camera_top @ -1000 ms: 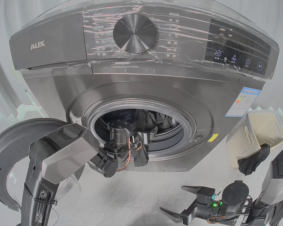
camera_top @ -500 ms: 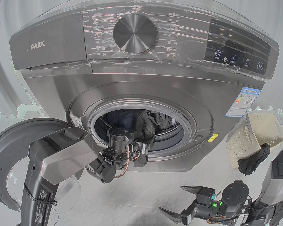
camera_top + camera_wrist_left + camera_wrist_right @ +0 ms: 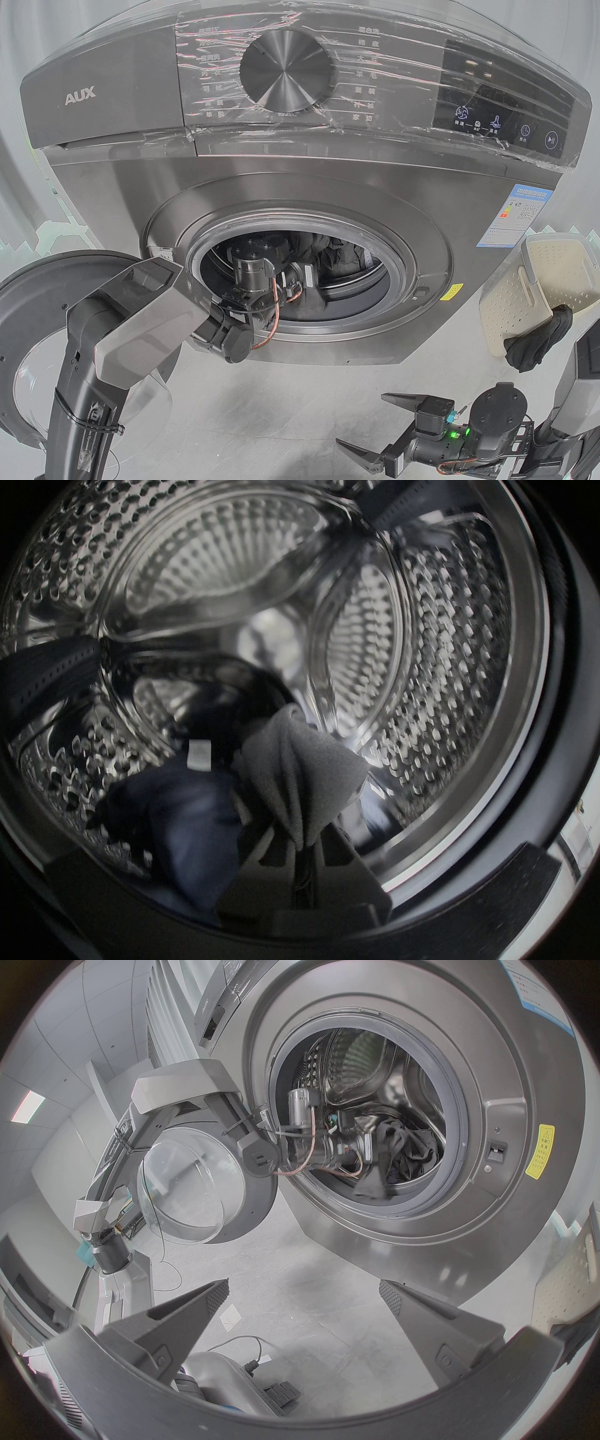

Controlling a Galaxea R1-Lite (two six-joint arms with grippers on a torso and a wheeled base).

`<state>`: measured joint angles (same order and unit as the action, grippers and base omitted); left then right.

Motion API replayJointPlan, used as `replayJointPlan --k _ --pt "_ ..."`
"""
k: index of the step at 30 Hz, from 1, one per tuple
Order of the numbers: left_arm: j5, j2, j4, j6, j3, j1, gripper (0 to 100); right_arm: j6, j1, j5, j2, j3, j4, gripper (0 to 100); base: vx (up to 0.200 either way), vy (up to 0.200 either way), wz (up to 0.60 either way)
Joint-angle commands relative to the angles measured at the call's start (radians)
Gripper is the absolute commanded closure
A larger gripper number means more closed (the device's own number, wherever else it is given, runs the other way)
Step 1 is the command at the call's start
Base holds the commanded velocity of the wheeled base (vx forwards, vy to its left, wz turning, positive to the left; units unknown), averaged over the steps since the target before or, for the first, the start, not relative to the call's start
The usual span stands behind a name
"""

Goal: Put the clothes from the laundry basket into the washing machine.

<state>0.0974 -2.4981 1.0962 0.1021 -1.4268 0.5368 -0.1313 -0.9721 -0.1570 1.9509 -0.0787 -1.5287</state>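
Grey cloth garment (image 3: 300,780) inside perforated steel drum (image 3: 437,667) of grey front-loading washing machine (image 3: 350,169), clenched in left hand (image 3: 304,855); right hand (image 3: 390,428) spread open near floor (image 3: 300,400). Risk: shallow release leaves garment trailing over door seal (image 3: 194,269), dragged out on withdrawal.

One washing machine (image 3: 312,181) is standing with one door (image 3: 44,300) open. Several garments are showing inside, among them one grey garment (image 3: 300,774) pinched by the left gripper (image 3: 304,855), one navy garment (image 3: 181,830) just beside it. One laundry basket (image 3: 550,269), ahead of the right gripper (image 3: 360,420), is carrying one black garment (image 3: 537,344).
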Motion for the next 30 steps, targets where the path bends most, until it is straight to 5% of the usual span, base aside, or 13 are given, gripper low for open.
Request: replayJointPlan --k 1,20,21,26,28,30 --pt "0.051 -0.073 0.011 0.021 -0.181 -0.041 100 -0.001 0.000 0.001 0.002 -0.003 -0.001 0 0.000 0.000 0.00" --pt "0.096 -0.182 0.039 0.024 -0.422 -0.055 100 -0.001 -0.002 0.001 0.000 -0.001 -0.001 0 0.000 0.000 0.00" --pt "0.096 -0.182 0.037 0.024 -0.425 -0.055 0 -0.001 0.000 0.001 0.000 -0.001 -0.001 0 0.000 0.000 0.00" --pt "0.096 -0.174 0.037 0.028 -0.405 -0.054 0 -0.001 0.001 0.001 0.000 -0.001 -0.001 0 0.000 0.000 0.00" --pt "0.097 -0.156 0.034 0.059 -0.359 -0.044 0 -0.001 0.003 0.001 0.000 -0.001 -0.001 0 0.000 0.000 0.00" --pt "0.096 -0.128 0.033 0.060 -0.307 -0.040 0 -0.001 0.004 0.001 0.000 0.000 -0.001 0 0.000 0.000 0.00"
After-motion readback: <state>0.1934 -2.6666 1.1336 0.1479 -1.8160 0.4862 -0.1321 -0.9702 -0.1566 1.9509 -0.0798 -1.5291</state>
